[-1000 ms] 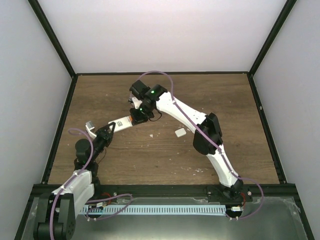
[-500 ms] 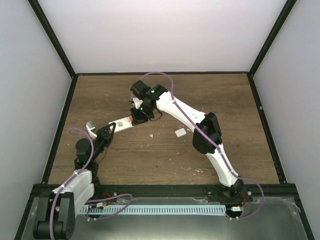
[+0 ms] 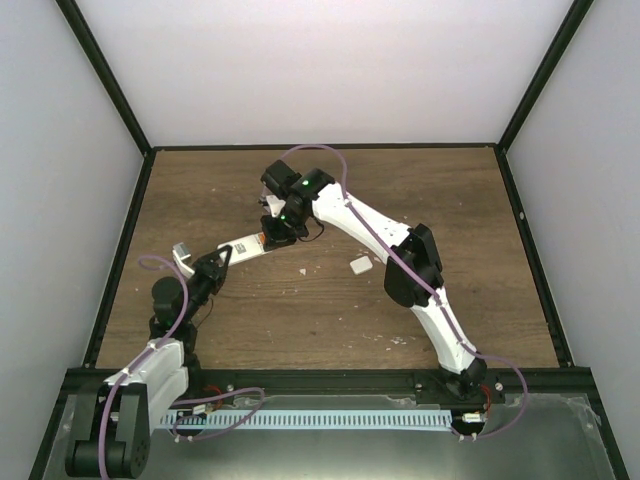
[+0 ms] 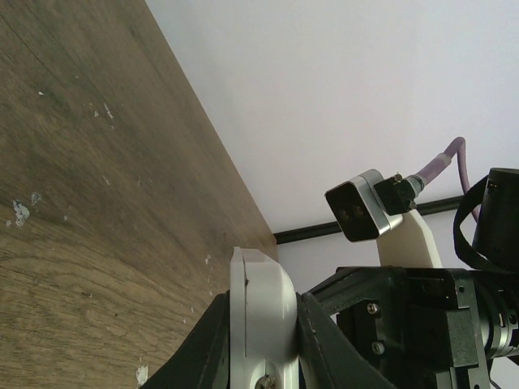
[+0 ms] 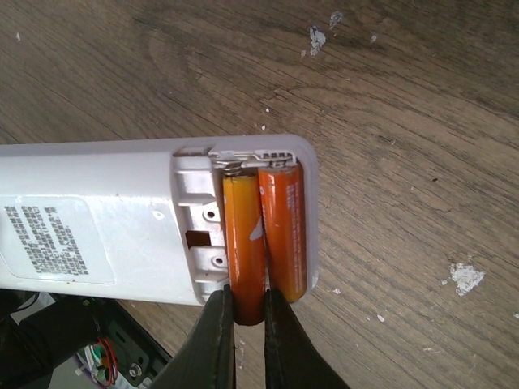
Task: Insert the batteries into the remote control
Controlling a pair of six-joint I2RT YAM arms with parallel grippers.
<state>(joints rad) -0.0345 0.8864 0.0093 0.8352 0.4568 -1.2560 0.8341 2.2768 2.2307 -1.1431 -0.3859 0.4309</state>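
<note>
- Both batteries (image 5: 280, 231) lie side by side in the open bay at one end of the remote control (image 5: 97, 219), which is label face up.
- The battery nearer the label appears not fully seated: its near end pokes past the bay's rim.
- The right gripper (image 5: 246, 301) pinches that protruding end.
- The left gripper (image 4: 261, 344) clamps the remote's opposite end, seen edge-on.
- Remaining, I judge: press that battery home.
- A loose cover (image 3: 361, 265) lies on the table (image 3: 450, 220), apart from the remote.
- Polarity marks are unreadable and the spring contacts are mostly hidden.

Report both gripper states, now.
Left gripper: shut on the white rectangular plastic remote control.
Right gripper: shut on one slim orange-red cylindrical battery.
</note>
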